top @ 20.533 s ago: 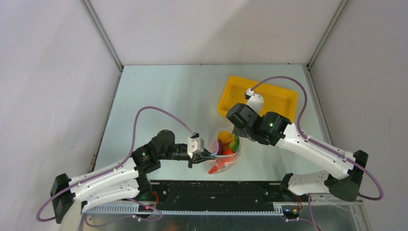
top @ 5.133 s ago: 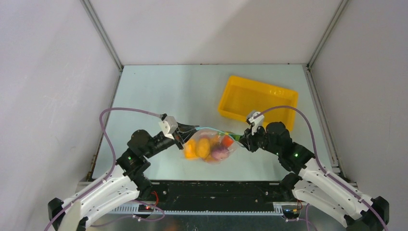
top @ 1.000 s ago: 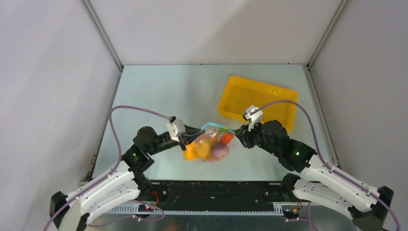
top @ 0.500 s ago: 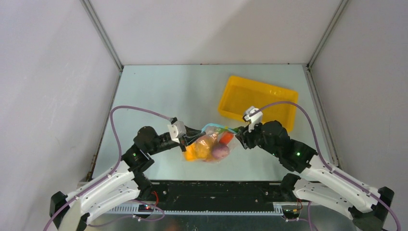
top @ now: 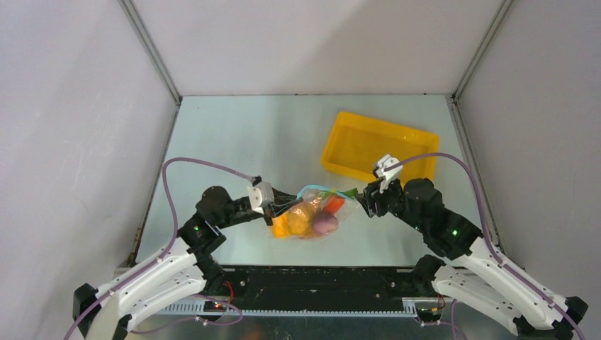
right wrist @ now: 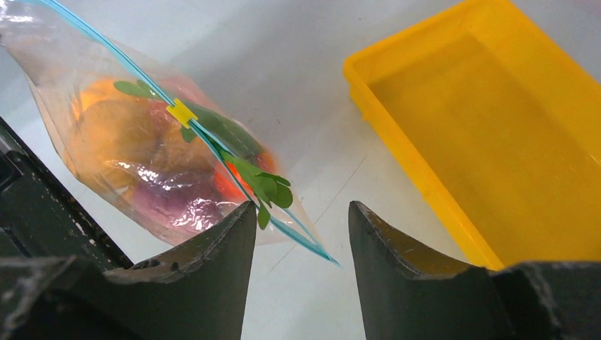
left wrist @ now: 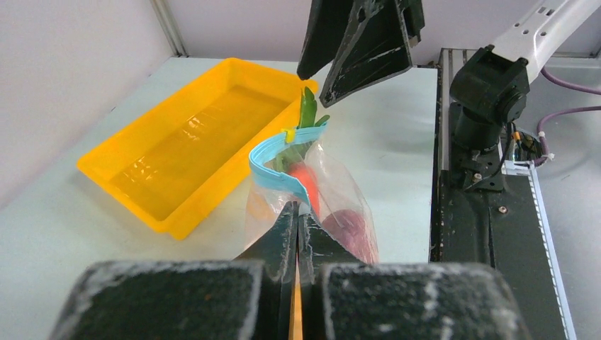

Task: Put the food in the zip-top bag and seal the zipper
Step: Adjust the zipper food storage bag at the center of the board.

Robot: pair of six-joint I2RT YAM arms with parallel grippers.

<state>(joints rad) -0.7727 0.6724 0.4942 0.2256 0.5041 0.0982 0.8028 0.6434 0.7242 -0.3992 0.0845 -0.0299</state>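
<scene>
The clear zip-top bag (top: 308, 216) lies on the table, holding the food: yellow-orange fruit (top: 296, 221), a purple onion (top: 324, 224) and a red-orange carrot (top: 333, 205). The carrot's green leaf (right wrist: 268, 188) sticks out through the teal zipper (top: 315, 188), beside a small yellow slider (right wrist: 181, 112). My left gripper (top: 276, 207) is shut on the bag's left corner by the zipper (left wrist: 280, 173). My right gripper (top: 363, 197) is open and empty, just right of the bag's free corner (right wrist: 322, 253), apart from it.
A yellow rectangular tray (top: 379, 149) stands empty at the back right, close behind my right gripper; it also shows in the left wrist view (left wrist: 184, 149) and the right wrist view (right wrist: 489, 134). The black base rail (top: 319, 280) runs along the near edge.
My right gripper has let go of the bag's right corner, opened, and drawn back to the right. The left gripper keeps its hold; the bag stays put.
</scene>
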